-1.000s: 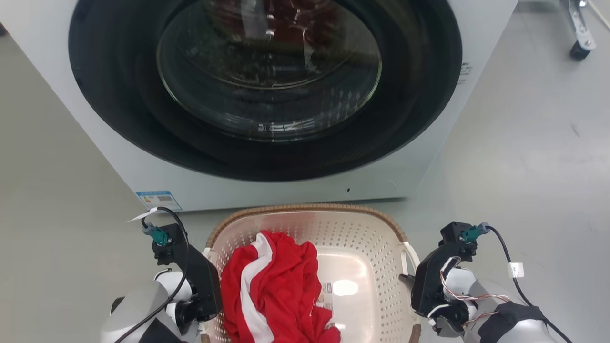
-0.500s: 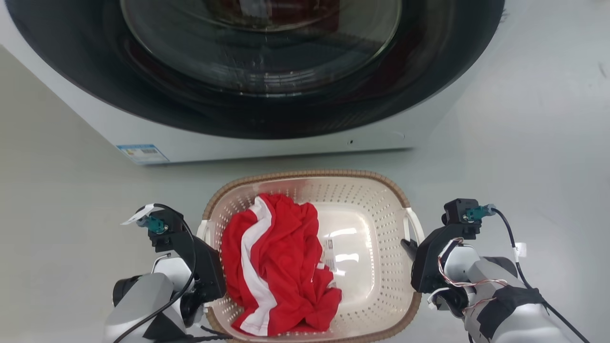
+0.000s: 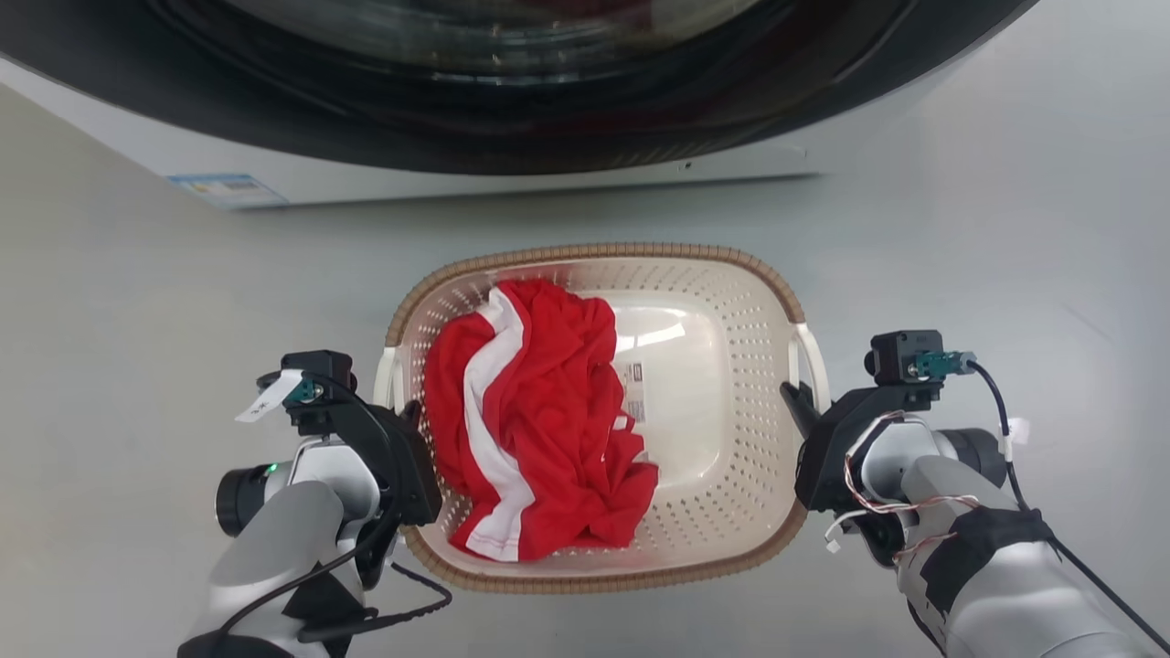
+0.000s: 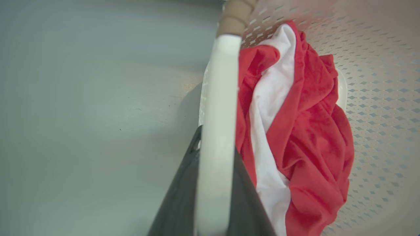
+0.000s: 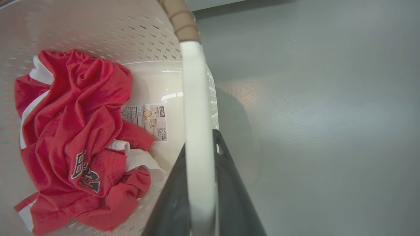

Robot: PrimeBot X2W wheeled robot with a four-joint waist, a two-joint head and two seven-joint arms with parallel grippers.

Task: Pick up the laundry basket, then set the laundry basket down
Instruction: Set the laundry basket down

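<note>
The laundry basket is cream-white and perforated, with a brown woven rim, and sits low over the grey floor in front of me. I cannot tell whether it touches the floor. A red and white garment lies in its left half, beside a label on the bottom. My left gripper is shut on the basket's left white handle, with a dark finger on each side. My right gripper is shut on the right white handle in the same way.
A large white washing machine with a dark round door stands just beyond the basket, with a strip of grey floor between them. Open floor lies to the left and right of the basket.
The head camera has tilted down, so the washing machine has slid up the picture. The basket now shows whole, with more floor before the machine. Both grippers have kept hold of the handles.
</note>
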